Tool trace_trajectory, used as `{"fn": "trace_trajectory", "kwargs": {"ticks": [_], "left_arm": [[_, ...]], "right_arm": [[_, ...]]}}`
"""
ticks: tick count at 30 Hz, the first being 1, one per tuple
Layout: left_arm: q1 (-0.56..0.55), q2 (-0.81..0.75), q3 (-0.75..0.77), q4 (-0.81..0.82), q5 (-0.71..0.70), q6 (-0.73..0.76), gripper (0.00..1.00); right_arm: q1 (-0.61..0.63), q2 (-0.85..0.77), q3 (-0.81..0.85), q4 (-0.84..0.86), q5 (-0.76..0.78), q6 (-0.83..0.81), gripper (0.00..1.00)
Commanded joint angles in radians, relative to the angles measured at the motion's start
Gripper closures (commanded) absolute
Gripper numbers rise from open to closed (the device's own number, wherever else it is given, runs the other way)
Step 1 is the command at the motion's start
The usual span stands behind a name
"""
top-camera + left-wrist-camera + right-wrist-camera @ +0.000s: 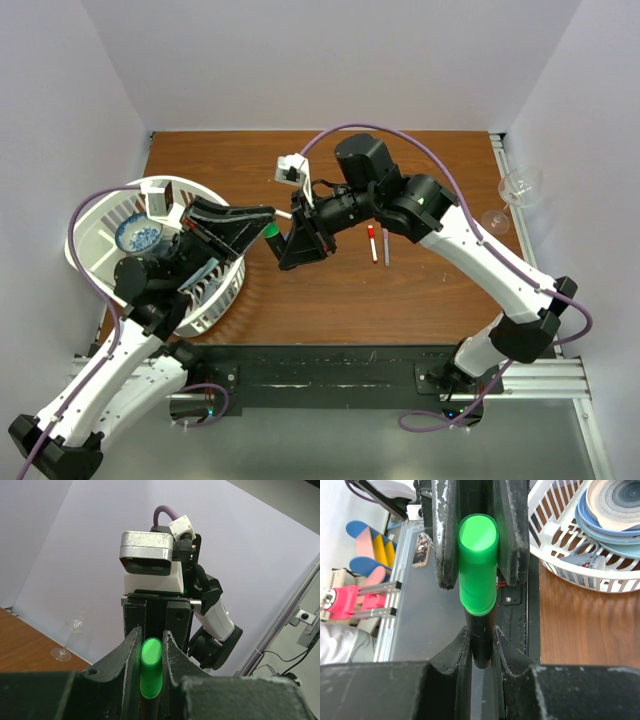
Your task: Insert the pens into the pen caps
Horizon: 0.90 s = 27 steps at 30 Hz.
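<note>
We see a brown wooden table [400, 290] boxed in by pale lilac walls [330, 60] at the back and both sides, evenly lit with soft shadows. A white rack [88, 228] sits at its left, a glass [520, 187] at its right edge. Along the near edge runs a metal rail [560, 378]; below it lies a grey surface [330, 440], perhaps the floor.

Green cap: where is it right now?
Top view: green cap is held left of table centre, just right of the white basket, pinched in the left fingers; the right fingers grip the black barrel sticking out of it.
</note>
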State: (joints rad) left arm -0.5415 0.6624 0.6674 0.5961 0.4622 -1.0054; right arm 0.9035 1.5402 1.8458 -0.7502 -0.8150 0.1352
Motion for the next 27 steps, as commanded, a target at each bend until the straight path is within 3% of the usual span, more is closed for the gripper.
{"fn": "trace_trajectory", "kwargs": {"ticks": [1,2,5,7,11,17,21,25,27], "left_arm": [[-0.081,0.036,-0.039,-0.566,0.602,0.04,1.0],[-0.081,0.025,-0.028,-0.641,0.595,0.048,1.0],[-0.081,-0.007,-0.045,-0.654,0.599,0.024,1.0],[-0.083,-0.018,-0.037,-0.679,0.601,0.024,1.0],[-0.081,0.02,0.05,-0.879,0.584,0.149,1.0],[-0.081,-0.015,-0.035,-0.645,0.575,-0.031,1.0],[-0.087,-0.03,-0.057,-0.699,0.54,-0.018,1.0],[-0.087,0.035,0.07,-0.957,0.538,0.172,1.0],[-0.087,0.046,0.074,-0.929,0.559,0.156,1.0]], "right_arm": [[-0.06,-0.077,0.092,0.681,0.181,-0.059,1.0],[-0.06,-0.092,0.067,0.734,0.18,-0.059,1.0],[-0.06,-0.147,-0.031,0.859,0.195,-0.042,1.0],[-0.06,-0.152,-0.016,0.832,0.205,-0.057,1.0],[-0.06,-0.126,0.049,0.753,0.16,-0.098,1.0],[-0.052,-0.135,-0.062,0.897,0.193,-0.042,1.0],[-0.052,-0.118,-0.025,0.878,0.185,-0.052,1.0],[-0.052,-0.091,0.043,0.833,0.172,-0.057,1.0],[-0.051,-0.083,0.056,0.828,0.16,-0.072,1.0]]}}
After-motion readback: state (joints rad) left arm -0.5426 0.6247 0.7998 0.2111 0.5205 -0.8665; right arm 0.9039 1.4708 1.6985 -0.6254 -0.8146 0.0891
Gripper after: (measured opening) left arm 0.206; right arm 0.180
